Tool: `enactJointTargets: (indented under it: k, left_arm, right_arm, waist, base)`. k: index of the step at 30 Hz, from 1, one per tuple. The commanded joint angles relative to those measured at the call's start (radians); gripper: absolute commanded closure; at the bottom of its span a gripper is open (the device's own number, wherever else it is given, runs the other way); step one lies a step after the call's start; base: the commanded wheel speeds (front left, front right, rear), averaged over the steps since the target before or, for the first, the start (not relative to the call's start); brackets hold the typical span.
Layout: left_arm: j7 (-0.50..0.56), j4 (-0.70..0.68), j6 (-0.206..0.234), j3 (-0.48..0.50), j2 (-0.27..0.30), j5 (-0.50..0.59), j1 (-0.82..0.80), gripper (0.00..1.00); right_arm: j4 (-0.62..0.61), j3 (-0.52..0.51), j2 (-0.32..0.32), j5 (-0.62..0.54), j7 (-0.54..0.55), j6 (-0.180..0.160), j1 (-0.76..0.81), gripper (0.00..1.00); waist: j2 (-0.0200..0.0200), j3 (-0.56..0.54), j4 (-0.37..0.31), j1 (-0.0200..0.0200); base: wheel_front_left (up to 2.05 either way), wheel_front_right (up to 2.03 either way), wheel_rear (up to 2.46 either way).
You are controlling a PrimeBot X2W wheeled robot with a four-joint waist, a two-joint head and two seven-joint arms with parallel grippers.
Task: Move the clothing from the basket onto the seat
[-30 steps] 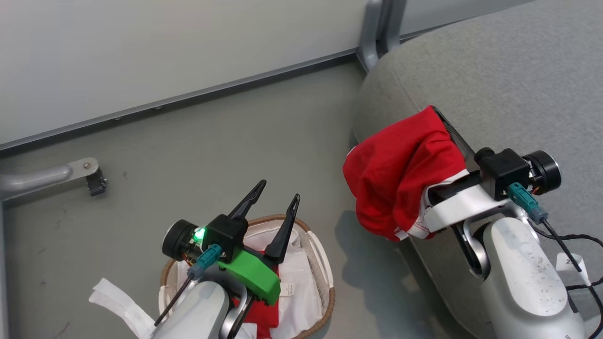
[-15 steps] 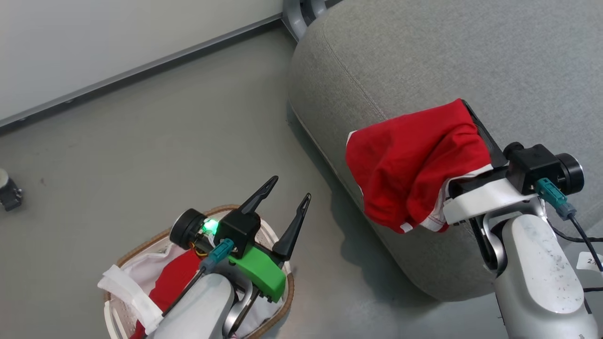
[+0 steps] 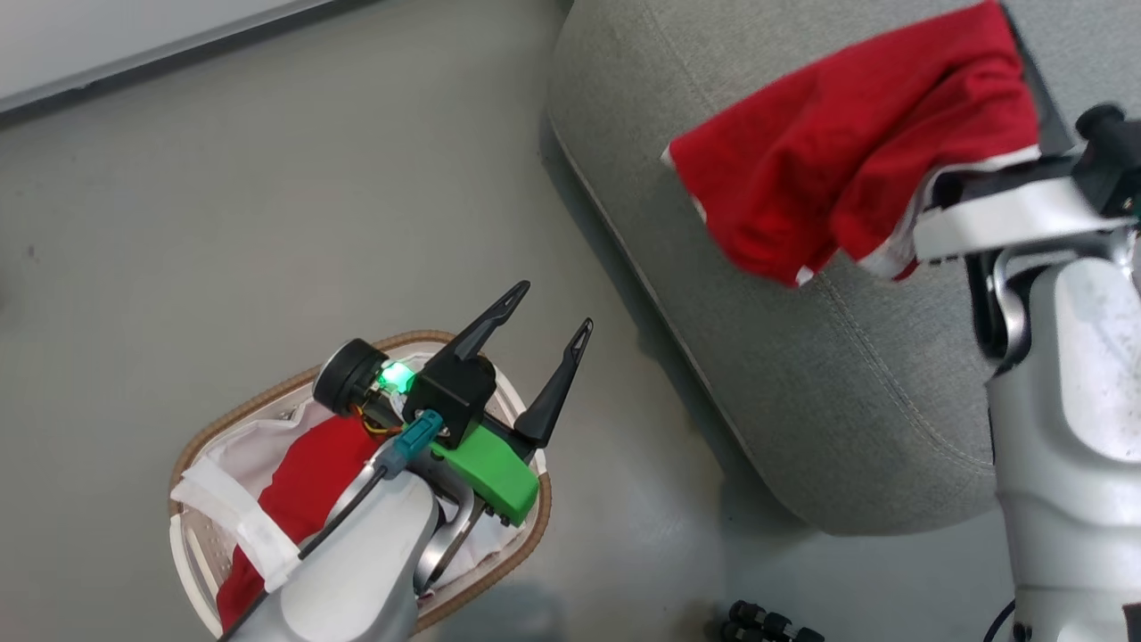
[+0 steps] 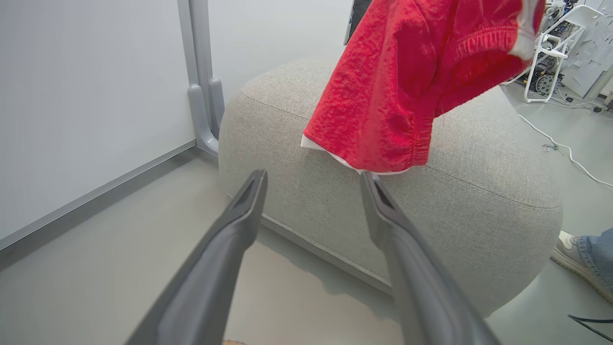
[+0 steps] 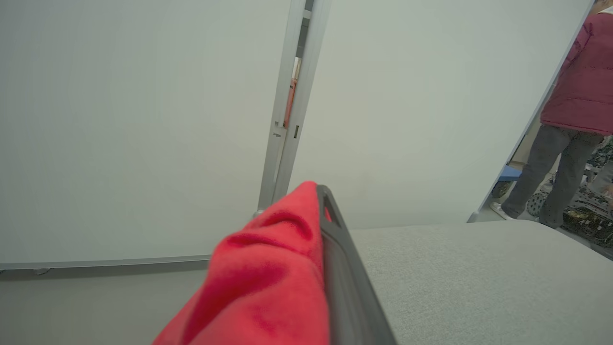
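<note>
Risking the clothing, clamped in the right fingers, sliding off the seat's rounded left edge; left fingers apart.

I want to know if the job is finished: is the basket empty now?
No, a red garment lies inside the basket in the head view.

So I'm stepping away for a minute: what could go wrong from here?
1. The garment hangs from the shut right end effector near the seat's rounded edge; released here, it may slide to the floor.
2. It drapes over that end effector, so it may cling when the jaws open.
3. A person's foot is beside the seat; an arm swing could come close.
</note>
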Motion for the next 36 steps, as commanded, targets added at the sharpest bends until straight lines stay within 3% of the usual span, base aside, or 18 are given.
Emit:
enactJointTargets:
  k: [1, 9, 17, 25, 36]
  left_arm:
    - [0.001, 0.0, -0.003, 0.004, 0.01, 0.008, -0.025, 0.0]
    - [0.001, -0.007, -0.003, -0.003, 0.015, 0.03, -0.076, 0.0]
    - [0.001, -0.017, -0.003, -0.03, 0.02, 0.04, -0.12, 0.0]
    - [0.005, -0.019, 0.001, -0.053, 0.03, 0.042, -0.137, 0.0]
    - [0.024, -0.041, 0.018, -0.062, 0.061, 0.032, -0.107, 0.0]
  right_arm:
    - [0.002, -0.02, -0.002, -0.035, -0.005, -0.001, -0.049, 1.0]
    - [0.014, -0.21, -0.027, -0.205, -0.005, -0.001, -0.304, 1.0]
    - [0.096, -0.369, -0.189, -0.265, -0.005, -0.001, -0.463, 1.0]
    - [0.228, -0.494, -0.242, -0.314, -0.004, -0.001, -0.392, 1.0]
    - [0.349, -0.671, -0.165, -0.352, -0.004, -0.001, -0.204, 1.0]
  waist:
    - [-0.0001, 0.06, 0.047, 0.0]
    - [-0.0001, 0.16, 0.13, 0.0]
    - [-0.0001, 0.227, 0.204, 0.0]
    - [-0.0001, 0.257, 0.247, 0.0]
    - [-0.0001, 0.27, 0.228, 0.0]
  base:
    - [0.0, 0.0, 0.0]
    - [0.0, 0.0, 0.0]
    - [0.0, 0.0, 0.0]
    - [0.0, 0.0, 0.0]
    - [0.0, 0.0, 0.0]
